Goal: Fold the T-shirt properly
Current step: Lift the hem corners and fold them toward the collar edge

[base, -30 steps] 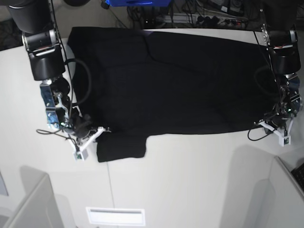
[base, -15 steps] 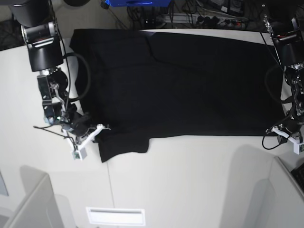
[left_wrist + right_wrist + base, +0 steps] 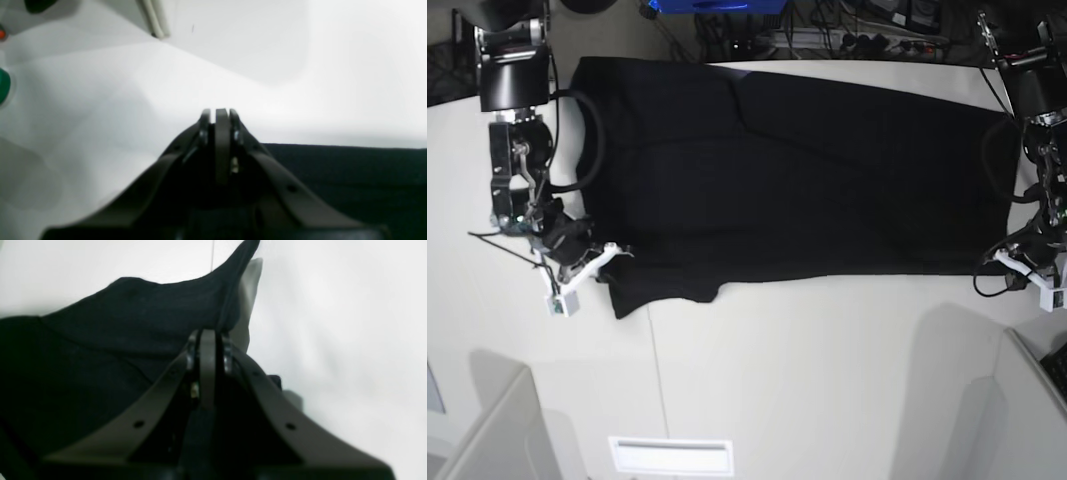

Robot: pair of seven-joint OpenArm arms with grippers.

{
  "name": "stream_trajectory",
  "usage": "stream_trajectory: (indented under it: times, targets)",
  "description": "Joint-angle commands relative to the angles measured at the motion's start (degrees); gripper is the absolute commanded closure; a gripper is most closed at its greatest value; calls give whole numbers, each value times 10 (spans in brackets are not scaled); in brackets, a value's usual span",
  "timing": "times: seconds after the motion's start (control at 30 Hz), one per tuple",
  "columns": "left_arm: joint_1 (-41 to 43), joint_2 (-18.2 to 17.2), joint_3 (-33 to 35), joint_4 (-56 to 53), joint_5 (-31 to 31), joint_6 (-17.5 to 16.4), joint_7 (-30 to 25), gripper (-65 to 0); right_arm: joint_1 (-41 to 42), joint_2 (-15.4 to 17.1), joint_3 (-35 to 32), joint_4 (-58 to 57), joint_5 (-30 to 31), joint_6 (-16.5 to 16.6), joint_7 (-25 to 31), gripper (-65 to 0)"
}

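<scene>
The black T-shirt [image 3: 797,170] lies spread across the white table, its front edge held up by both grippers, plain side up, and no print shows. My right gripper [image 3: 605,255], at the left of the base view, is shut on the sleeve's edge. In the right wrist view the cloth [image 3: 100,350] rises to the shut gripper [image 3: 208,333]. My left gripper [image 3: 1002,262], at the right of the base view, is shut at the shirt's lower right hem corner. In the left wrist view the gripper [image 3: 222,111] is closed, with black cloth [image 3: 350,180] beside and under it. The pinch itself is hidden.
The white table [image 3: 827,380] continues bare in front of the shirt. Grey box walls stand at the front left [image 3: 487,430] and front right [image 3: 1037,400]. A white label [image 3: 670,455] lies near the front edge. Cables [image 3: 827,30] run behind the table.
Both grippers have moved outward and a little back, drawing the shirt wider. The sleeve has shifted left with the right gripper, and the right hem has shifted right.
</scene>
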Motion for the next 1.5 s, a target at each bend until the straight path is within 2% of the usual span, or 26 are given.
stream_trajectory:
  times: [0.0,0.17,0.27,0.4,0.63,0.77,1.27,1.47]
  targets:
    - [0,-17,-21,21,6,6,-13,0,2,7,10,18,1,0,5,0]
    - [33,-17,-46,80,6,6,-12,0,-42,6,38,70,3,0,-1,0]
    - [58,-17,-49,98,6,6,-12,0,-66,4,64,113,4,0,-39,0]
    - [95,-16,-66,123,5,6,-12,0,-97,-18,99,158,3,0,-62,0]
    - [142,-15,-82,163,5,6,-12,0,-121,-21,105,198,3,0,-90,0]
    - [166,-15,-102,179,5,5,-12,0,-146,-22,105,236,3,0,-91,0]
    - [241,-15,-103,224,5,5,-12,0,-251,-23,106,309,4,0,-91,0]
    - [264,-16,-117,237,5,5,-12,0,-284,-31,141,315,5,3,-91,0]
